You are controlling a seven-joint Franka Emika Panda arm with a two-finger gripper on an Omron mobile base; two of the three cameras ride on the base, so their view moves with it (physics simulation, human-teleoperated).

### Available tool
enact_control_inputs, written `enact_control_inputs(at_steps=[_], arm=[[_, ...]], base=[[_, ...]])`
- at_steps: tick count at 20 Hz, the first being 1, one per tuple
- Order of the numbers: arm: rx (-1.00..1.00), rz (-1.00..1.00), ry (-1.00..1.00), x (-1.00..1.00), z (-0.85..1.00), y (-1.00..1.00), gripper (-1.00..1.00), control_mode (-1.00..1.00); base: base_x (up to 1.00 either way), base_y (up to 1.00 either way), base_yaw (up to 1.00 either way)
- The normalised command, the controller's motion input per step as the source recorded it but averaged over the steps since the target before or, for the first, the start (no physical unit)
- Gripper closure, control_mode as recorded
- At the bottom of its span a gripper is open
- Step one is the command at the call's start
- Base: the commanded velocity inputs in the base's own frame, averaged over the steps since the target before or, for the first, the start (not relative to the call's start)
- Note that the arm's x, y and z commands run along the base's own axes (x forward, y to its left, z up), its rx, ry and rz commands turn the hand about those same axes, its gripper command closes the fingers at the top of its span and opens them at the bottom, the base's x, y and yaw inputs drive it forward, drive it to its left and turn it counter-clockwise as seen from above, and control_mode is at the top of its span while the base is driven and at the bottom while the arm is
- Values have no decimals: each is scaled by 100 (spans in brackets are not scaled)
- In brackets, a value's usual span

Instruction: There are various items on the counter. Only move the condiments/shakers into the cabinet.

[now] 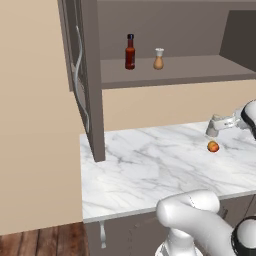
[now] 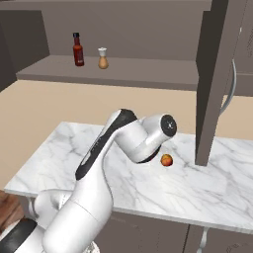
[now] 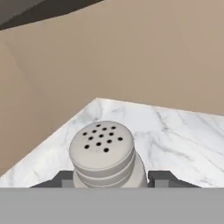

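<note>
The small grey shaker with a perforated top point(image 3: 105, 155) stands between the dark fingers point(image 3: 164, 178), apparently gripped; the small orange fruit point(image 1: 213, 146) lies near them on the white marble desk point(image 1: 145, 170).

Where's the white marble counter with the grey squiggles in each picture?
Left base view: the counter fills the middle and right, under the open cabinet.
Right base view: it stretches across the lower half, behind the arm.
Hand view: its corner sits in the lower middle, under the grey shaker.
Shared landmark: the beige wall rising straight behind the counter's back edge.
</note>
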Motion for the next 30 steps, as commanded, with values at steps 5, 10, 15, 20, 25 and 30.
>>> enact_control_inputs(at_steps=[5, 10, 15, 20, 25, 30], arm=[[1, -16, 0, -31, 100, 16, 100, -100], [1, -17, 1, -6, 100, 6, 100, -100], [-18, -12, -13, 0, 100, 2, 100, -100], [-13, -3, -14, 0, 91, 0, 100, -100], [0, 0, -6, 0, 8, 0, 100, -100], [0, -1, -1, 28, 5, 0, 100, -100]], base=[[0, 0, 0], [0, 0, 0], [0, 0, 0], [0, 0, 0], [0, 0, 0], [0, 0, 0]])
